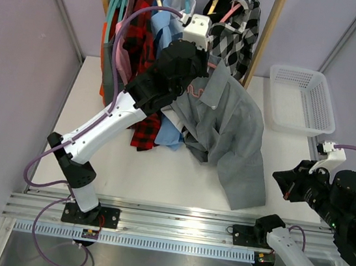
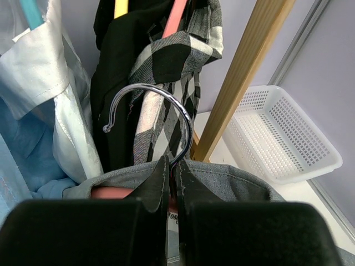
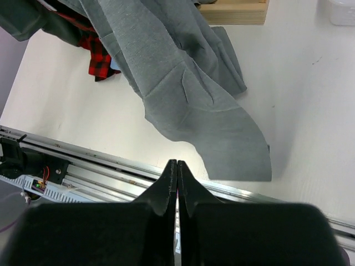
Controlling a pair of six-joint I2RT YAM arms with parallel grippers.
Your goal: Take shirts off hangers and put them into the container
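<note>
— Nearest is the right pincer (image 3: 176,166). How does it stand?
— Its two fingers are pressed together with nothing between them, over the near edge of the table (image 3: 310,111), well in front of the rack (image 1: 270,33).
— And the left pincer (image 2: 173,163)?
— It is clamped on a pink hanger (image 2: 111,193), at the foot of its metal hook (image 2: 150,105), just in front of the rack.
— Where is the grey shirt (image 1: 230,133)?
— On that hanger, with the collar at the pincer. Its lower part lies spread on the table in front of the rack.
— The basket (image 1: 300,100)?
— On the table, to the right of the rack. Other shirts (image 1: 234,29) hang on the rack.
</note>
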